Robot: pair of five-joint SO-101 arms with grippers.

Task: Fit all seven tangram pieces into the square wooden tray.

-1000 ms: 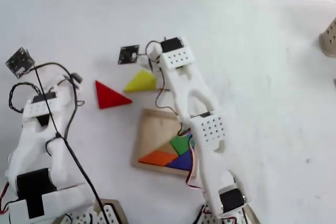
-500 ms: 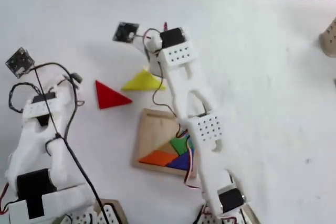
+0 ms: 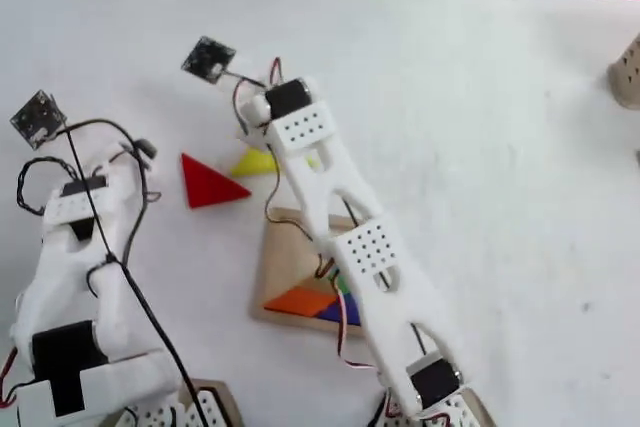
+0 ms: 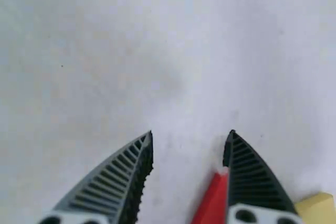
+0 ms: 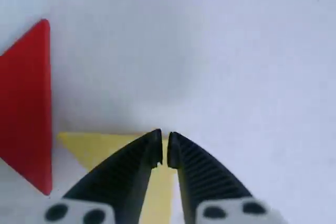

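Note:
The square wooden tray point(image 3: 272, 257) lies at the table's middle front, holding an orange piece point(image 3: 298, 299), a blue piece point(image 3: 330, 311) and a sliver of green, partly hidden under the right arm. A red triangle point(image 3: 207, 182) and a yellow triangle point(image 3: 255, 162) lie on the table behind the tray. My right gripper point(image 5: 163, 148) is shut, its tips down over the yellow triangle point(image 5: 100, 148), with the red triangle point(image 5: 29, 98) beside it. My left gripper point(image 4: 189, 145) hangs open over bare table, the red triangle's corner point(image 4: 212, 203) by one finger.
The left arm point(image 3: 85, 207) stands at the table's left with loose black cables around it. A tan perforated object point(image 3: 627, 72) sits at the far right edge. A wooden block point(image 3: 215, 402) lies at the front edge.
The right arm has swung left and now covers most of the yellow triangle, which has slid slightly left. The left arm has not moved.

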